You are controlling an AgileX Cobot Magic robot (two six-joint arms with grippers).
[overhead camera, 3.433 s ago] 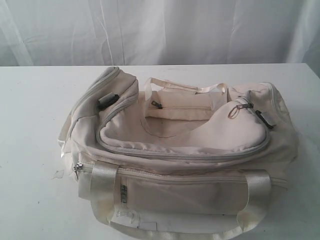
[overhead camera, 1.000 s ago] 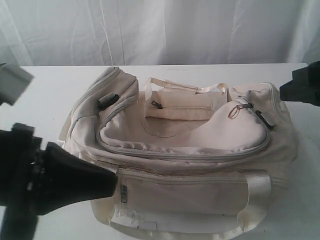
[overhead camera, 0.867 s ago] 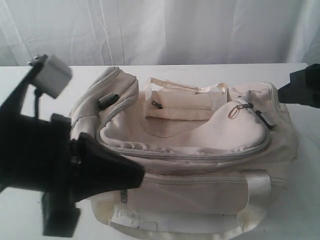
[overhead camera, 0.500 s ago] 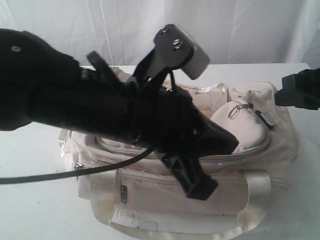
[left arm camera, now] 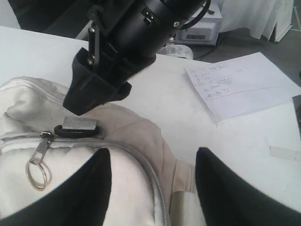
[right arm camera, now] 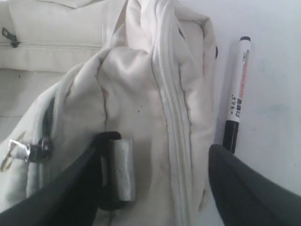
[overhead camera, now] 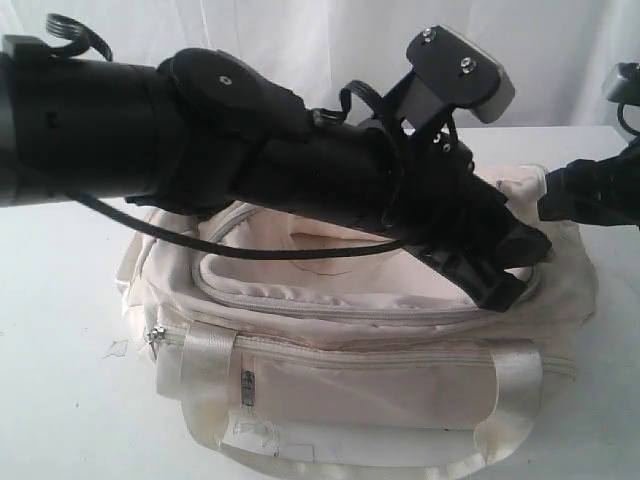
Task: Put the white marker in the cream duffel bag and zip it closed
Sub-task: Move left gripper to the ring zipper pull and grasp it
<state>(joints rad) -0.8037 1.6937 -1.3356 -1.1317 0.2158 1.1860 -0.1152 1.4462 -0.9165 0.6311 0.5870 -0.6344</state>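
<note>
Cream duffel bag, left arm now across it (left fingers, right fingers spread, empty)

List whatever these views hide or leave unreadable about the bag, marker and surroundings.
Exterior view: the left arm crosses the cream duffel bag, hiding much of its top and the zip's far side.
The white marker does not show in the exterior view; in the right wrist view its print is too small to read.
Left wrist view: handwriting on the paper sheet is too small to read.
</note>
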